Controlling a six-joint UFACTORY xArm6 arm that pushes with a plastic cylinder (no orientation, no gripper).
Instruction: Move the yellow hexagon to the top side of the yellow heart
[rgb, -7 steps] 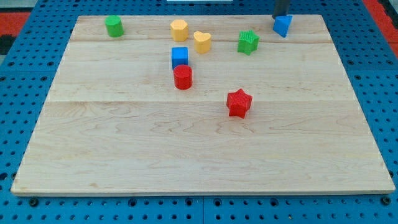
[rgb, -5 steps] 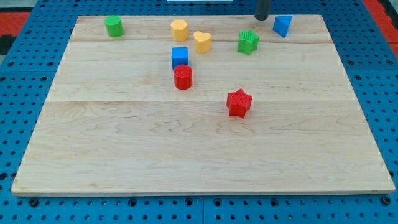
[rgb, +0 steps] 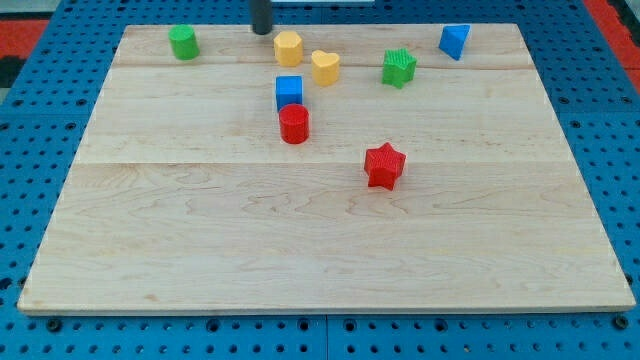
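The yellow hexagon (rgb: 288, 47) sits near the top edge of the wooden board (rgb: 200, 250), just to the upper left of the yellow heart (rgb: 324, 67); the two are a small gap apart. My tip (rgb: 261, 30) is at the top edge of the board, just up and left of the yellow hexagon, close to it but not clearly touching.
A blue cube (rgb: 289, 92) and a red cylinder (rgb: 294, 124) stand just below the hexagon. A green star-like block (rgb: 398, 68) is right of the heart, a blue block (rgb: 454, 41) at top right, a green cylinder (rgb: 183, 42) at top left, a red star (rgb: 384, 165) mid-board.
My tip has swept left along the board's top edge, from beside the blue block at top right to just left of the yellow hexagon. No block has moved.
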